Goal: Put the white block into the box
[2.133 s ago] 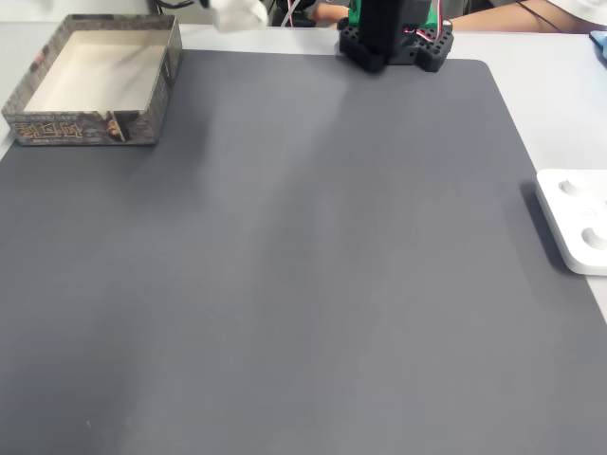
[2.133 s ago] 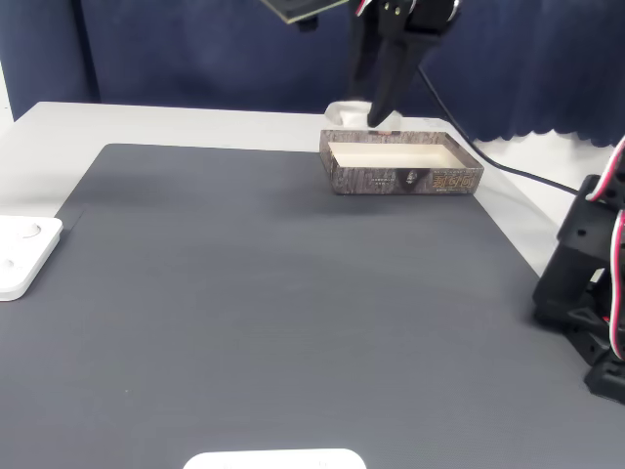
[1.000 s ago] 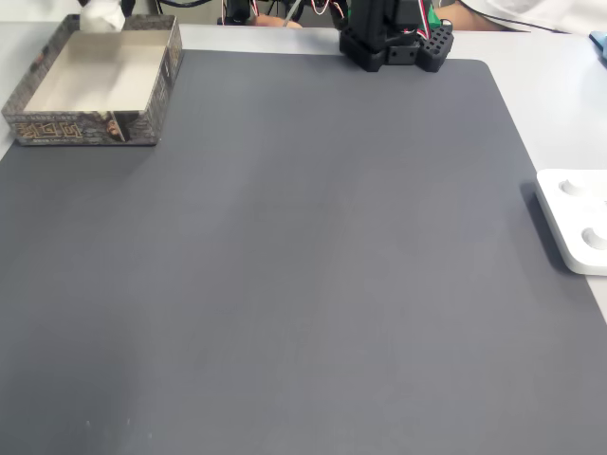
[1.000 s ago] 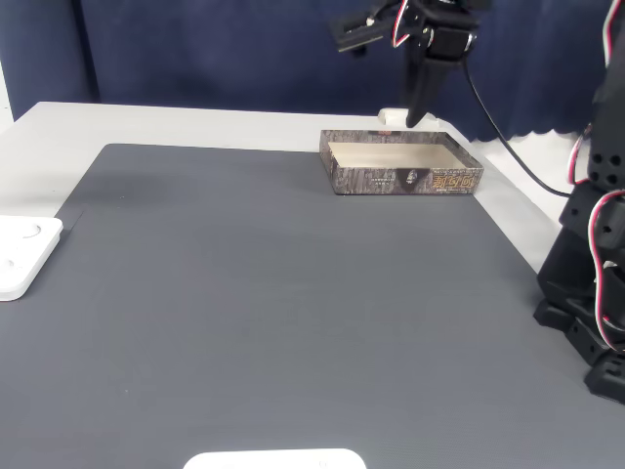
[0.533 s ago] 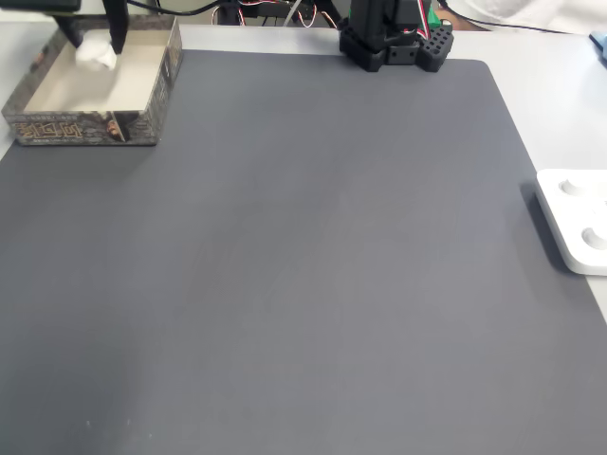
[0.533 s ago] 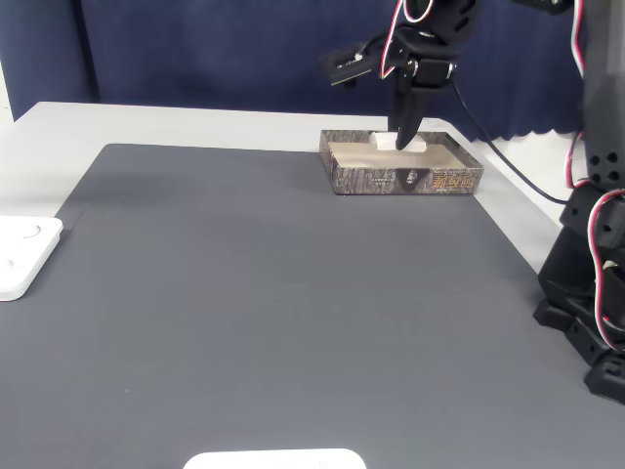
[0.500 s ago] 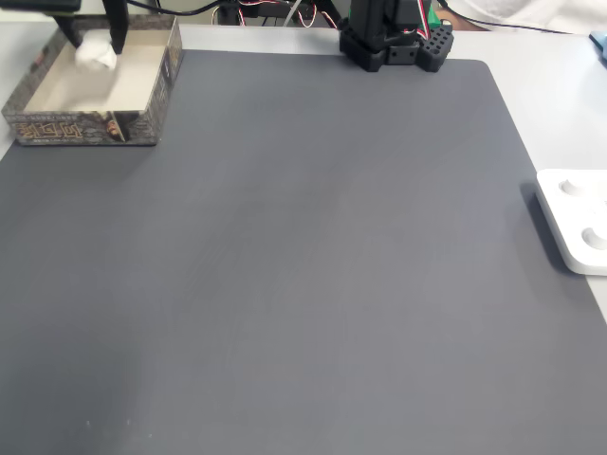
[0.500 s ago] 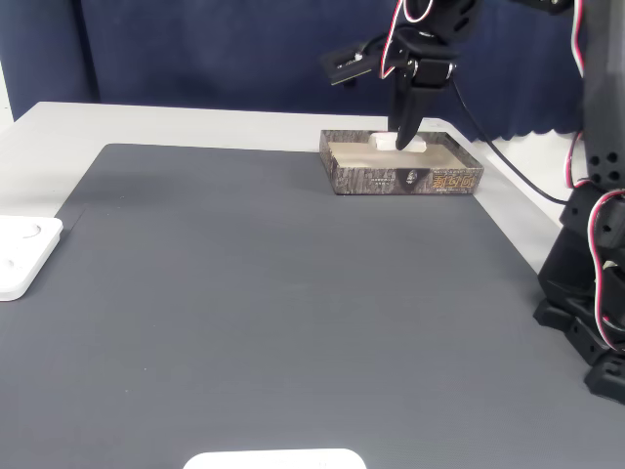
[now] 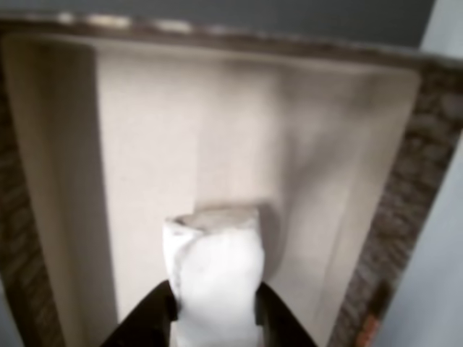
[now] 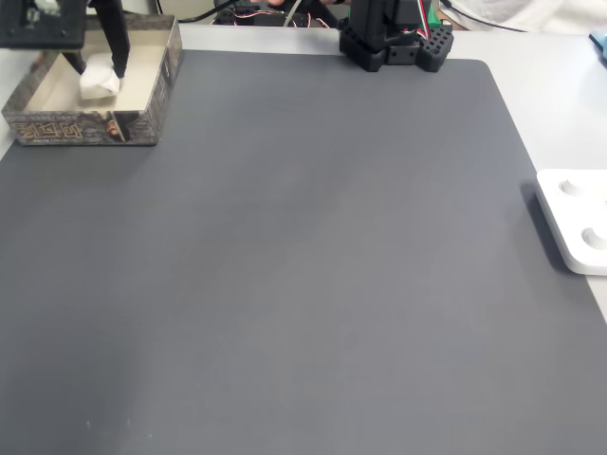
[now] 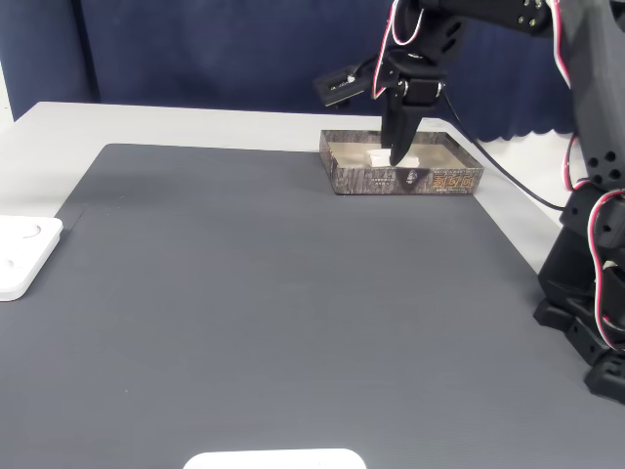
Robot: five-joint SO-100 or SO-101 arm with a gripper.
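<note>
Your jaws are closed on the white block: in the other view the two dark fingers press against its left and right sides at the bottom edge, and the block stands up between them with its pale top end pointing into the box. The gripper reaches down inside the box in a fixed view, with the block at its tips, low between the box walls and over the pale beige floor. Whether the block touches that floor, you cannot tell from these pictures.

In a fixed view from the side, your gripper points steeply down into the box, and the block shows as a small white patch just behind the near wall, toward the left half of the box.

The box sits at the far left corner of the dark grey mat in a fixed view. The arm's black base stands at the far edge of the mat, well apart from the box to its left.

A flat white device lies at the right edge of the mat in that view, far from the box, and it shows again at the left edge in a fixed view from the side.
</note>
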